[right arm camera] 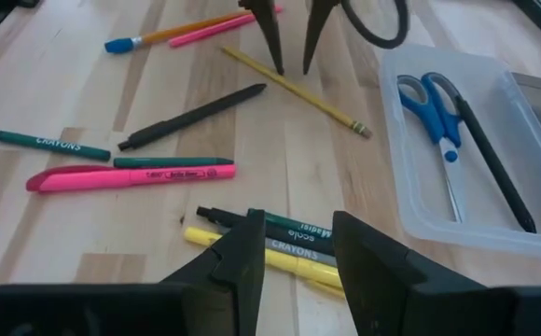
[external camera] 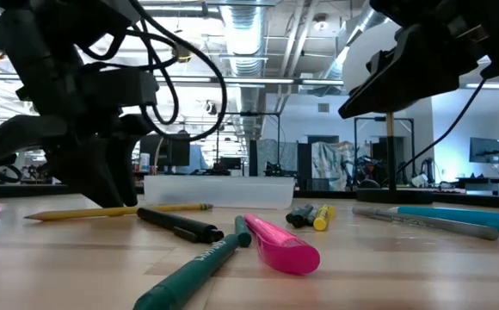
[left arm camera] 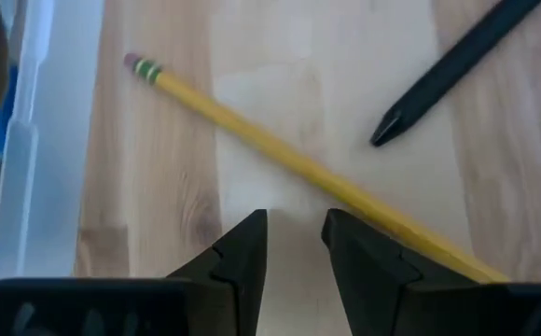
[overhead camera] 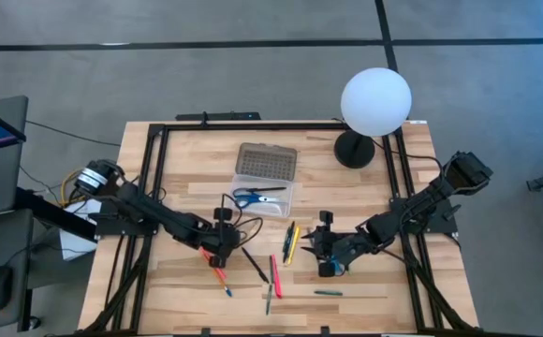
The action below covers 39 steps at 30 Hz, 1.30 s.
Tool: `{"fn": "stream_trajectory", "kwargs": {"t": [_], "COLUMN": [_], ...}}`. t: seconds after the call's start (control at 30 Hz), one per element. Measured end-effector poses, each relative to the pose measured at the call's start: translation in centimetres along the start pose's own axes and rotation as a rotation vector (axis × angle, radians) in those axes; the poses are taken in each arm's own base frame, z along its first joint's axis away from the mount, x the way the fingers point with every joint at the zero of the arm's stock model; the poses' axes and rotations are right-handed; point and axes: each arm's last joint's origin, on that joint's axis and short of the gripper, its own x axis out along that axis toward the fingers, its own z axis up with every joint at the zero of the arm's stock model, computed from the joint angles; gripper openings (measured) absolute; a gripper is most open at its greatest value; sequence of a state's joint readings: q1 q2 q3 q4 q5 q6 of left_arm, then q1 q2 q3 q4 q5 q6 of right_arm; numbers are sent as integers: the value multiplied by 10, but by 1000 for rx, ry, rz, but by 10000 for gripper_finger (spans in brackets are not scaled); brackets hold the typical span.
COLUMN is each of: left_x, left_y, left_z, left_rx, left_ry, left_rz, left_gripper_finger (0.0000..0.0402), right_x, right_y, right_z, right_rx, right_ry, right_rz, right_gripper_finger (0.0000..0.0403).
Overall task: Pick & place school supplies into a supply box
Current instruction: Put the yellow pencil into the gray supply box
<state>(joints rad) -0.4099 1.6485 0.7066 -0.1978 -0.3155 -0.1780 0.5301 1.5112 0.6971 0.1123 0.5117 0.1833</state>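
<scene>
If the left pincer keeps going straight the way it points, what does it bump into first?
Probably the yellow pencil. The left pincer has its fingers open just above the wood, and the pencil lies slanted right across their path. Past it there is only bare table, though how near the pencil sits is hard to judge.

Yellow pencil (left arm camera: 280, 154) tip end cut off behind left pincer (left arm camera: 294, 247) finger; supply box (left arm camera: 28, 140) cropped at frame edge in left wrist view; scissors (right arm camera: 438, 121) handles blurred through box wall.

Grey floor (overhead camera: 253, 23), white globe lamp (overhead camera: 375, 95), ceiling ducts (external camera: 249, 34)
</scene>
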Motion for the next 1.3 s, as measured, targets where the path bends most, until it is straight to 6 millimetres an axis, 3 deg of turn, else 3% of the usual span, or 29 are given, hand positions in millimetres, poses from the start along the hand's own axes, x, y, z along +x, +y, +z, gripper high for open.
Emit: {"fn": "stream_trajectory", "kwargs": {"t": [0.27,0.47,0.77,0.97,1.3], "left_x": [-2,4,25,25,24], "left_y": [-1,22,29,27,21], "left_z": [10,20,30,35,35], "left_rx": [90,30,98,101,18], "left_ry": [-36,-79,-142,-144,-127], "left_rz": [35,113,-1,-4,-8], "left_gripper_finger": [114,114,114,114,114], "right_x": [0,0,6,32,82], "right_y": [0,0,3,11,15], "right_z": [0,0,-5,-7,24], "right_rx": [0,1,-23,-135,-254], "right_ry": [0,0,22,-16,-6], "right_rz": [0,0,14,58,49], "right_gripper_finger": [120,120,120,120,120]}}
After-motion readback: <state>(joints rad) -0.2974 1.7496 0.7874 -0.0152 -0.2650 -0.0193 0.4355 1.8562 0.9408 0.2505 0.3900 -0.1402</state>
